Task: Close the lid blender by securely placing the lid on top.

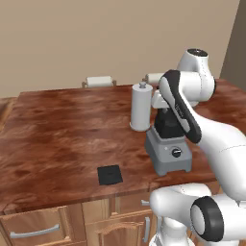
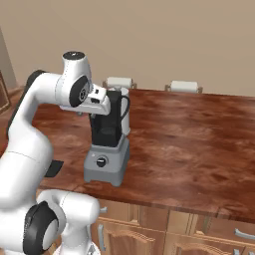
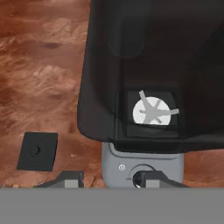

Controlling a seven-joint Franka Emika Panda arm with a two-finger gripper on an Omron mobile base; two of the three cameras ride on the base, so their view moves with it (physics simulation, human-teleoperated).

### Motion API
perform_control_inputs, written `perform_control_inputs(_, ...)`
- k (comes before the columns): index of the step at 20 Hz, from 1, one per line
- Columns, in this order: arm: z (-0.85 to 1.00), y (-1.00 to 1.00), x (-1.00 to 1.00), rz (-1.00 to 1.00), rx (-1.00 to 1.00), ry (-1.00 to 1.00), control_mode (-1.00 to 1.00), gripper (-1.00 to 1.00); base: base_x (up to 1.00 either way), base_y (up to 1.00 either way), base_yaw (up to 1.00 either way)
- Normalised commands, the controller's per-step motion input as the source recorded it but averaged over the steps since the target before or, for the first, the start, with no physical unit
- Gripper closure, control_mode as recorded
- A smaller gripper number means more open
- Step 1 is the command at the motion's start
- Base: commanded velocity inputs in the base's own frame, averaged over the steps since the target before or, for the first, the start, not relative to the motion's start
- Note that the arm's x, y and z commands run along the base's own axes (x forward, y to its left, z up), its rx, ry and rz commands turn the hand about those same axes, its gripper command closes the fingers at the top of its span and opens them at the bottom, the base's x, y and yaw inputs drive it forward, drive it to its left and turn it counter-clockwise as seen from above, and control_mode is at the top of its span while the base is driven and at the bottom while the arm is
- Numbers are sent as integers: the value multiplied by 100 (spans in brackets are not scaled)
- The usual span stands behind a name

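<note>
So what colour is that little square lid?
Black; the lid shows best in the left base view.

A home kitchen: a reddish-brown wooden countertop [image 1: 62, 129] tops panelled wood cabinets with metal handles [image 1: 33, 232], beige walls behind. A grey-based blender with black jar [image 2: 107, 144] stands at the counter's 6 o'clock edge; apparently chair backs [image 2: 183, 86] at 12 o'clock.

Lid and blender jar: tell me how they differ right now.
The lid is a thin flat plate lying on the counter; the jar is tall and stands upright on the grey base. The lid sits alone, left of the base; the jar is open-topped, its blades visible from above. Both are black and squarish.
</note>
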Motion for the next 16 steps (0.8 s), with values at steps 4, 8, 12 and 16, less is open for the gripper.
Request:
perform_control_inputs(4, -6, 7, -69, 2, 0, -2, -100, -100, 0, 0, 0)
perform_control_inputs(8, -31, 29, -100, 8, 0, -10, -100, -100, 0, 0, 0)
perform_control_inputs(12, -37, 88, -86, 2, 0, -1, -100, -100, 0, 0, 0)
perform_control_inputs(16, -38, 100, -31, 0, 0, 3, -100, -100, 0, 0, 0)
